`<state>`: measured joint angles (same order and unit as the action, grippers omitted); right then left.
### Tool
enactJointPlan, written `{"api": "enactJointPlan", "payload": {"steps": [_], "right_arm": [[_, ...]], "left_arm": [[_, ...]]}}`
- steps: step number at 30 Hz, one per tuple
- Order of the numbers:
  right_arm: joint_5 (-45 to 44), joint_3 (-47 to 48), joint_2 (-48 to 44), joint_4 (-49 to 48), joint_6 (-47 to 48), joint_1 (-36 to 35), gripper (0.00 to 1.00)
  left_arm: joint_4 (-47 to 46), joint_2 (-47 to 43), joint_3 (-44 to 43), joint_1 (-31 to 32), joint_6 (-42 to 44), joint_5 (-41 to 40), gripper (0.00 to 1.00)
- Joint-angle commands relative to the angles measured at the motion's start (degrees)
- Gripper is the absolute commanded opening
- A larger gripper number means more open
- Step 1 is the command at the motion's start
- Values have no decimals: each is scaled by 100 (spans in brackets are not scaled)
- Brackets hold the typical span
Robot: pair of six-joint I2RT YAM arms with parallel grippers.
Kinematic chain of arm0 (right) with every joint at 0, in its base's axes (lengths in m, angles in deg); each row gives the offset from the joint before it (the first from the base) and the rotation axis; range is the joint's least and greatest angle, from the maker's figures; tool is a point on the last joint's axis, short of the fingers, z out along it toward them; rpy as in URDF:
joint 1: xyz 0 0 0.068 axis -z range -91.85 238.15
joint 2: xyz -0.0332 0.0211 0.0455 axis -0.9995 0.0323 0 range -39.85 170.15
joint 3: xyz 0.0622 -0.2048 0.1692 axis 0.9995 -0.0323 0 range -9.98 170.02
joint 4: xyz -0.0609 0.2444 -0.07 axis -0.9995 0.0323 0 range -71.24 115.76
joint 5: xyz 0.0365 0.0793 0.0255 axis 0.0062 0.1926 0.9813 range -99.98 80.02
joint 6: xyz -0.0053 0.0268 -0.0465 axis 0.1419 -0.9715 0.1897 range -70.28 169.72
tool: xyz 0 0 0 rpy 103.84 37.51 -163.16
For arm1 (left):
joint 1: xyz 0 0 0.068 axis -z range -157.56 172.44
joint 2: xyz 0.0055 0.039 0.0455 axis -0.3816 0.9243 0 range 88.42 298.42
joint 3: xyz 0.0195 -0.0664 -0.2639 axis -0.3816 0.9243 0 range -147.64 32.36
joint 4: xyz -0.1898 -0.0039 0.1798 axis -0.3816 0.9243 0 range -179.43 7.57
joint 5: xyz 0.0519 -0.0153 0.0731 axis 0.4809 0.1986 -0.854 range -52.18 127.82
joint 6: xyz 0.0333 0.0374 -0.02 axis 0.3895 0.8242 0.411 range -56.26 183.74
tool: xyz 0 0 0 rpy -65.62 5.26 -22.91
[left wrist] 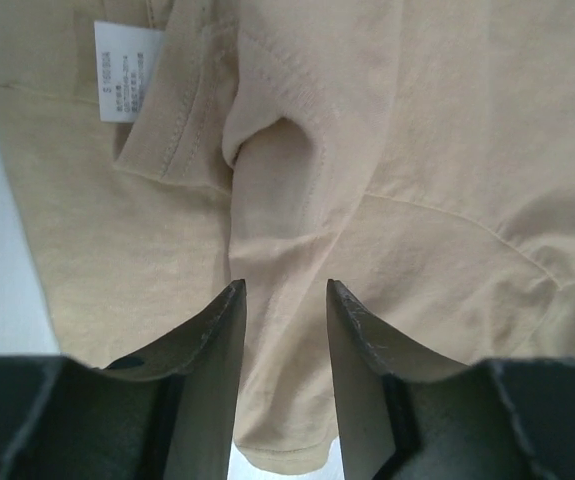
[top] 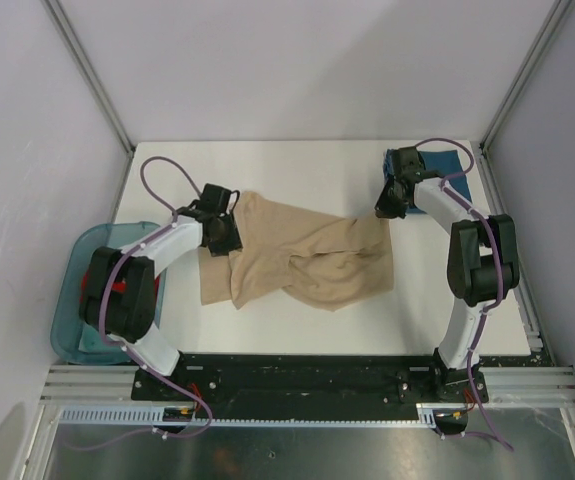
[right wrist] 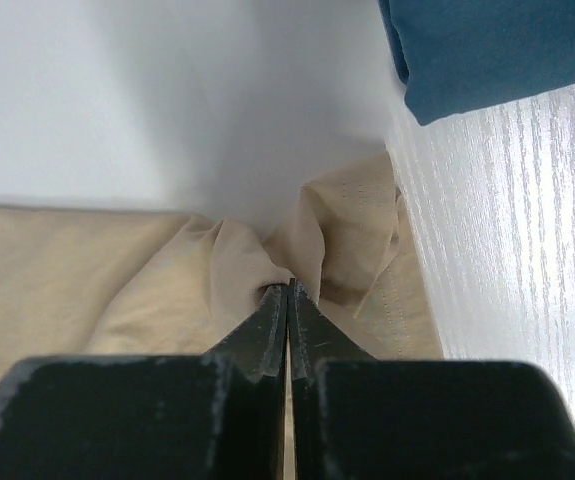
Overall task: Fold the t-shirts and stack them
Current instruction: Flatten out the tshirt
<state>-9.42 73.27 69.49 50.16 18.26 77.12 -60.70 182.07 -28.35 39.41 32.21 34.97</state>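
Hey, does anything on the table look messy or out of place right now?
The tan t-shirt lies bunched and twisted mid-table instead of flat, with one corner pinched in the shut right pincer. The blue t-shirt sits folded at the far right corner. Nothing looks spilled or torn.

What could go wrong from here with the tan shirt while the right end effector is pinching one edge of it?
The right end effector holds only a small pinch of the tan shirt, so a pull might slip it free. The left end effector stands open over bunched folds near the neck label and may grab several layers. The blue shirt lies close to the right grip and could get dragged.
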Motion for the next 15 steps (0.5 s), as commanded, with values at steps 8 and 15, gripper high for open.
{"api": "enactJointPlan", "payload": {"steps": [8, 15], "right_arm": [[125, -36, -290, -149, 28, 29, 0], [144, -32, -295, -166, 43, 38, 0]], "left_arm": [[-172, 228, 244, 193, -63, -439, 41], [-191, 281, 260, 280, -64, -457, 41]]}}
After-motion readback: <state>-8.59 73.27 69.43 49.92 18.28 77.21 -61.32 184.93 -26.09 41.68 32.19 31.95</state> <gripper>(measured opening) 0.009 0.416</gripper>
